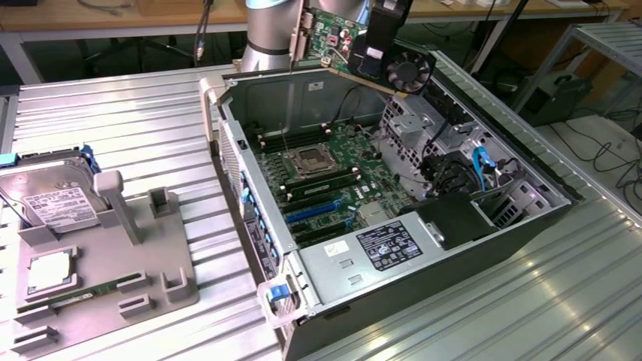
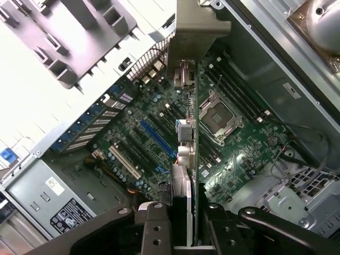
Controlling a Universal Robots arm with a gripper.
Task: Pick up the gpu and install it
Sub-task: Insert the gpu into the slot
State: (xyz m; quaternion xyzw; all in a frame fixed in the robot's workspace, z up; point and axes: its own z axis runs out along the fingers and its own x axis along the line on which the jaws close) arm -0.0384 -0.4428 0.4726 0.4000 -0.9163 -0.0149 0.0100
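The gpu (image 1: 346,45), a green card with a black fan and a silver bracket, hangs tilted in the air over the far rim of the open computer case (image 1: 228,128). My gripper (image 1: 386,30) is shut on the card near its fan end. The wrist view looks along the gpu (image 2: 194,159) edge-on, its silver bracket (image 2: 194,26) farthest from the camera, with my gripper (image 2: 186,220) clamped on either side of it. Below the card lies the motherboard (image 2: 159,122) with a blue slot (image 2: 156,139), which also shows as the blue slot (image 1: 316,212) in the exterior view.
A power supply (image 1: 386,244) fills the case's near end, and drive bays with blue cables (image 1: 482,173) sit on the exterior view's right. On the exterior view's left, a grey holder (image 1: 140,248) carries a silver hard drive (image 1: 56,199) and a narrow memory stick (image 1: 86,293).
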